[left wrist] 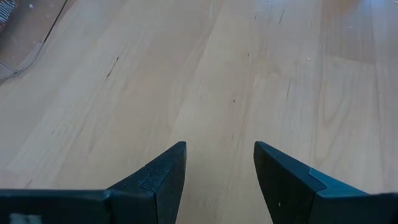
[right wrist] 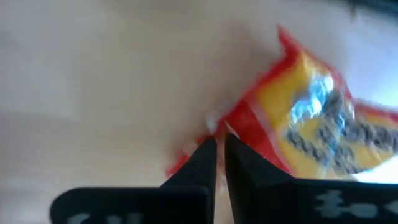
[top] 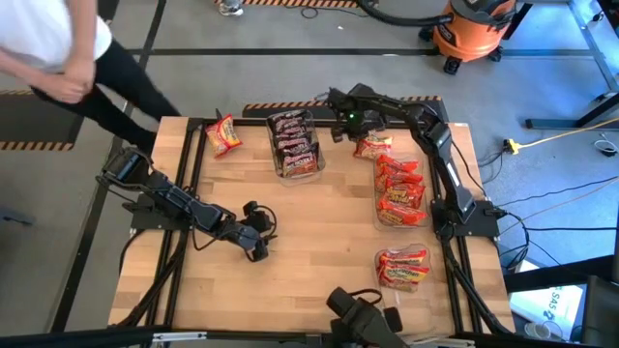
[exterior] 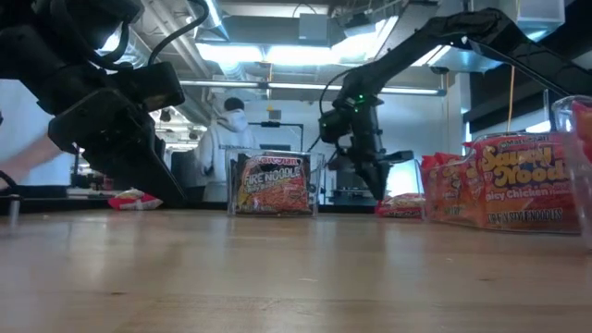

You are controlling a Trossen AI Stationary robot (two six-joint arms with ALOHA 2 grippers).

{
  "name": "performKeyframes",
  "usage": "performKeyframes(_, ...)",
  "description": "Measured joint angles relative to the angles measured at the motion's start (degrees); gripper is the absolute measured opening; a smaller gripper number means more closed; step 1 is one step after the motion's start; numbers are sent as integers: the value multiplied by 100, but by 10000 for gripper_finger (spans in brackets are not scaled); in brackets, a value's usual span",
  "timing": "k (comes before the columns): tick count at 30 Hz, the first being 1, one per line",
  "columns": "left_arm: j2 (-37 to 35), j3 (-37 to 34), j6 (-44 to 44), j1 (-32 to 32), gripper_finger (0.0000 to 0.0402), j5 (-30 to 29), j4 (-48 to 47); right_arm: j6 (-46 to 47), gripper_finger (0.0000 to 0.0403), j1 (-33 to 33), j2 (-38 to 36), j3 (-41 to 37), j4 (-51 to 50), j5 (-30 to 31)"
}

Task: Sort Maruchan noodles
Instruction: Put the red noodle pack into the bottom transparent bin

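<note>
A yellow-and-red Maruchan noodle packet [top: 372, 147] lies near the table's far edge, between two clear bins. My right gripper [right wrist: 216, 146] points down at the packet's end and is shut on it; the low view shows that gripper [exterior: 379, 191] beside the packet [exterior: 403, 204]. Another yellow-red packet [top: 223, 133] lies flat at the far left. My left gripper [left wrist: 219, 163] stands open over bare wood left of the table's middle [top: 259, 234], with nothing between its fingers. My right gripper pinches the packet's red crimped end edge [right wrist: 239, 127] between its two fingertips, coming from above and pointing down. The rest of the packet [right wrist: 314, 115] spreads out to one side of the fingers. In the low view it appears to lie on the table.
A clear bin of dark packets [top: 295, 143] stands at the far middle. A bin of red packets [top: 399, 188] and another nearer one [top: 402, 268] stand on the right. A person [top: 58, 48] is beside the table's far left corner.
</note>
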Motion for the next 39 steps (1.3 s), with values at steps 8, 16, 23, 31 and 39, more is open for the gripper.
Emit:
performKeyframes(8,0,0,24,0,185,-4,0,90,12,-4,1,-254,-291,593)
performKeyframes(16,0,0,14,0,185,-7,4,-64,12,9,-33,154,-782,684)
performKeyframes(23,0,0,-4,0,185,-7,12,94,12,-2,5,-199,-687,678)
performKeyframes(31,0,0,-7,0,185,-4,15,75,12,15,150,-330,-820,921)
performKeyframes(39,0,0,-2,0,185,-4,18,-655,12,248,107,-240,-506,634)
